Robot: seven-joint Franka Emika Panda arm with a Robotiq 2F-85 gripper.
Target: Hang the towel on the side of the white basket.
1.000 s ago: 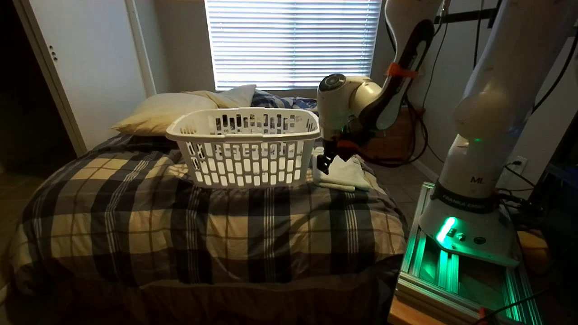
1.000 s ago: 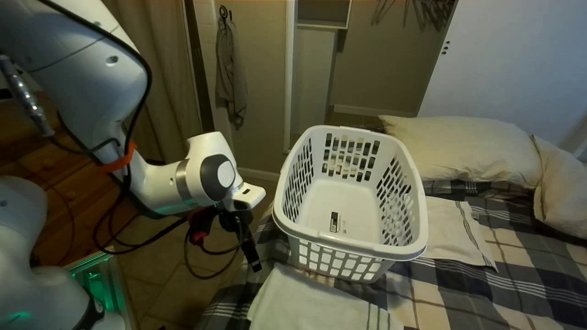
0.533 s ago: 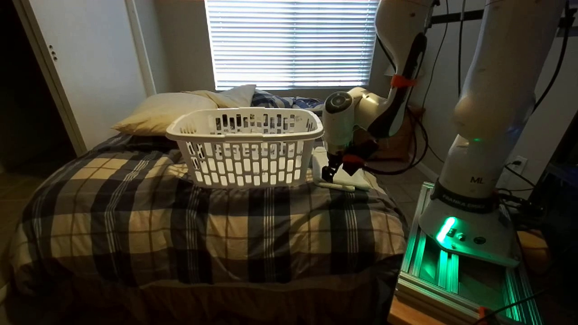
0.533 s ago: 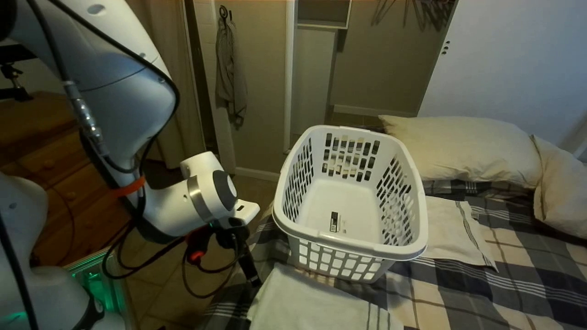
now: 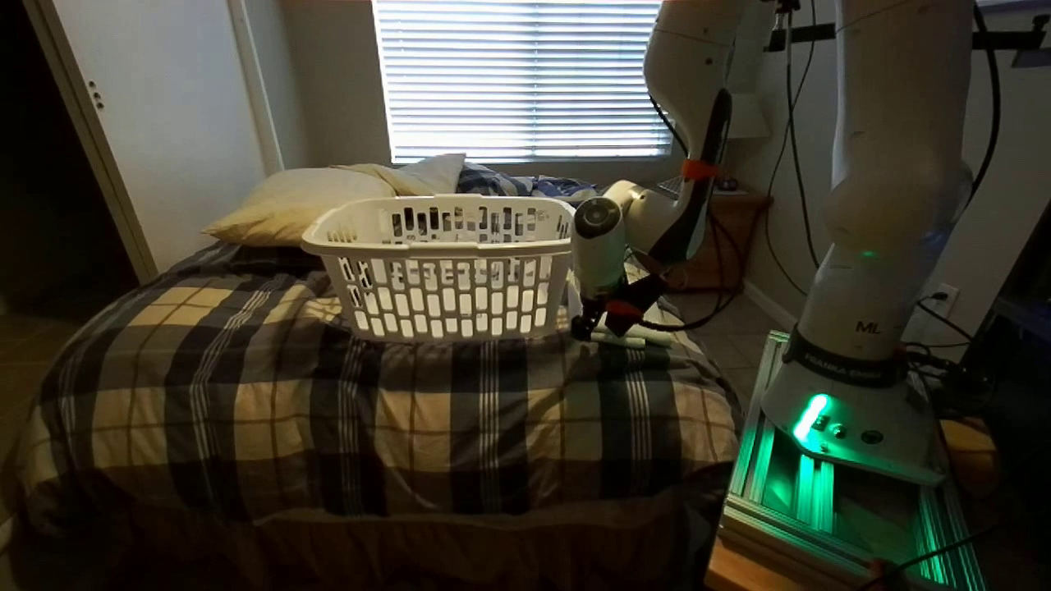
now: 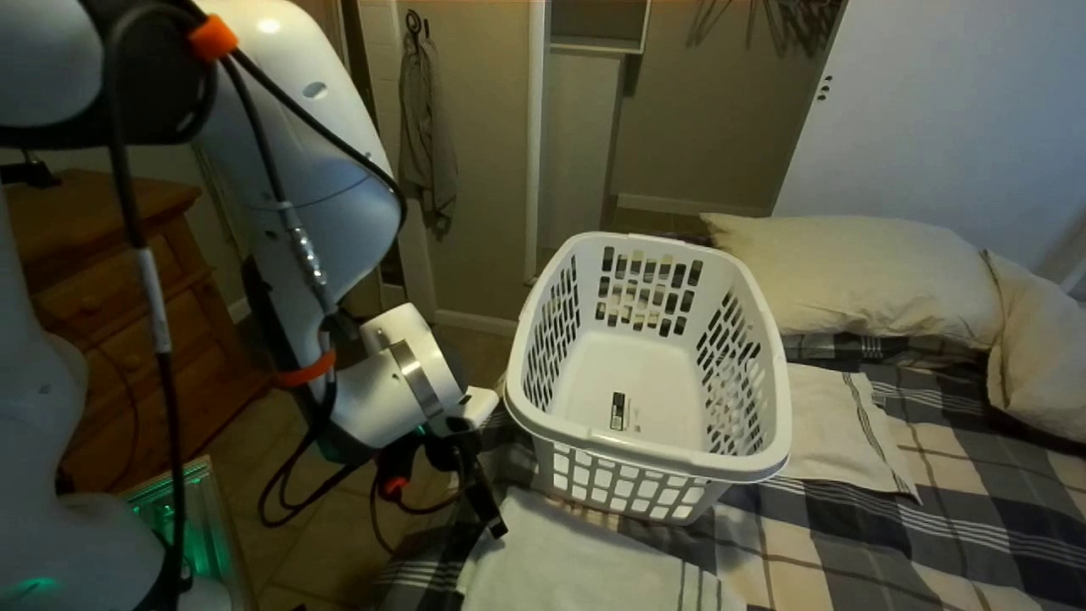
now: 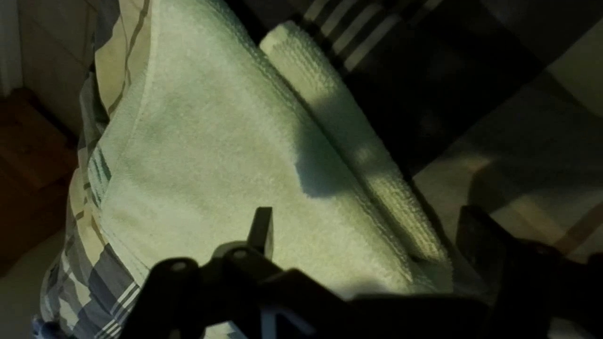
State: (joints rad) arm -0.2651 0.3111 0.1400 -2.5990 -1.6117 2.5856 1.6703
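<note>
One towel (image 7: 202, 155), one claw (image 7: 365, 221), jaws apart.
Wrist view: towel at claw's ten o'clock, folded edge (image 7: 337, 110) running eleven to five.

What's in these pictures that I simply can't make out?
Folded towel: cut off by the bottom edge in an exterior view.
Label inside the white basket: print too small to read in an exterior view.
White cloth: partly hidden behind the basket in an exterior view.
Whether the end effector touches the towel: unclear from above in the wrist view.
</note>
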